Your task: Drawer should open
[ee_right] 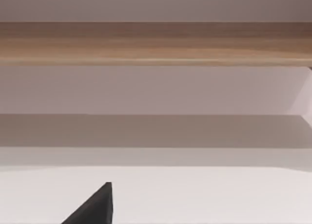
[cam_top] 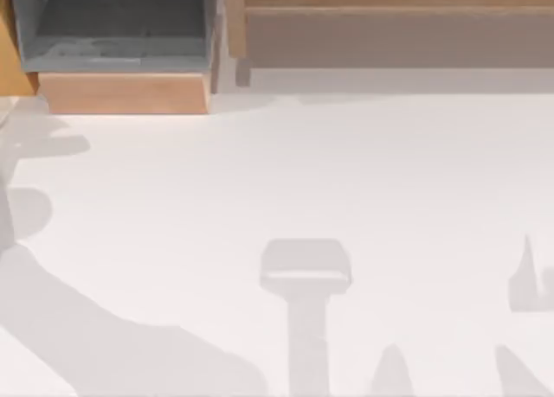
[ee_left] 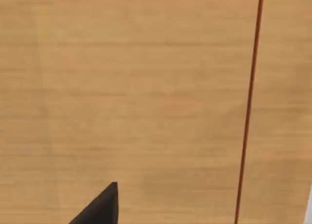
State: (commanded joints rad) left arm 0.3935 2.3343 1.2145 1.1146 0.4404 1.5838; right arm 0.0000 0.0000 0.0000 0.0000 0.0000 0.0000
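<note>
The white table [cam_top: 346,181] takes most of the top view, and across it lie grey shadows of the two arms, which suggests that both arms hang above the surface and not on it.

Along the far edge stands a wooden cabinet [cam_top: 389,34], a long low body with a pale recess under its top board. The right wrist view looks at this same board and at the shadowed gap under it, so the right arm seems to be parked some way back and facing the furniture.

At the far left corner is the drawer [cam_top: 121,42]. Its grey inside is visible from above and its wooden front panel [cam_top: 121,92] stands forward of the cabinet line, so I judge that it is already pulled out, at least partly.

The left wrist view is very close to a flat wooden face with one thin dark red seam [ee_left: 248,107], probably because this arm works at the drawer.

The smallest thing is a dark fingertip [ee_left: 100,207] of the left gripper, and a similar fingertip [ee_right: 92,204] of the right gripper. Whether either claw is released or clenched, I cannot tell.
</note>
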